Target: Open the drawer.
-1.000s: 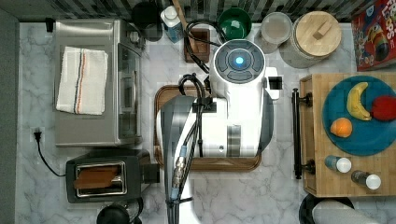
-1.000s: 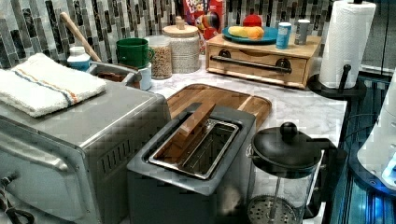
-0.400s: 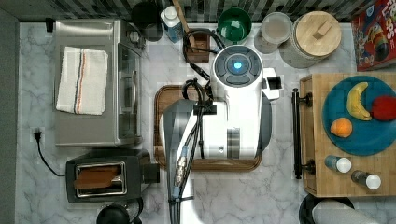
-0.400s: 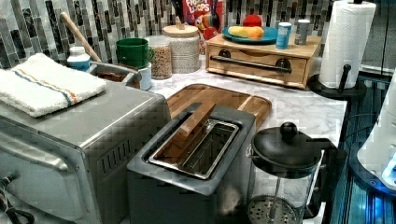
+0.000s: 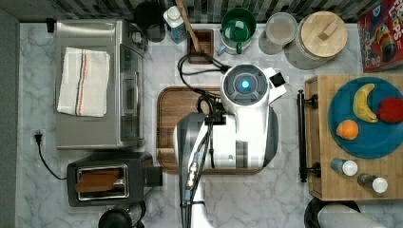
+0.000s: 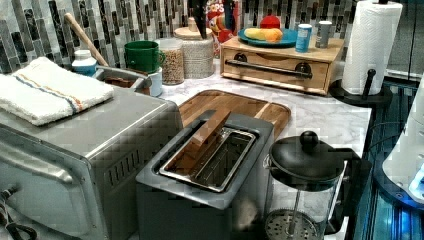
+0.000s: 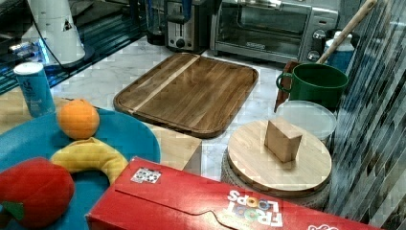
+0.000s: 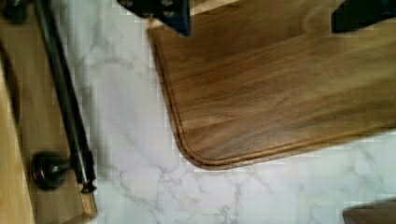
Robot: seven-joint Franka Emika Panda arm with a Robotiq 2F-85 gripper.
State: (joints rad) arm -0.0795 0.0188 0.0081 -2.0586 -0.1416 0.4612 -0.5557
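Gripper [image 8: 259, 11] fingers [image 8: 161, 11] stand wide apart and hold nothing, hanging above the corner of the brown wooden tray [image 8: 289, 88] and the marble counter [image 8: 126, 107], with the arm [image 5: 244, 118] over that tray in the top view. Bamboo drawer [image 6: 277, 70] is closed, sitting at the top view's right, its front flush in the box under the blue plate [image 5: 368, 145] of fruit. Its black bar handle [image 8: 63, 93] lies near the gripper, apart from the fingers.

The white arm [image 5: 242, 128] reaches over the counter, its pincer [image 8: 261, 14] fingers spread wide apart.
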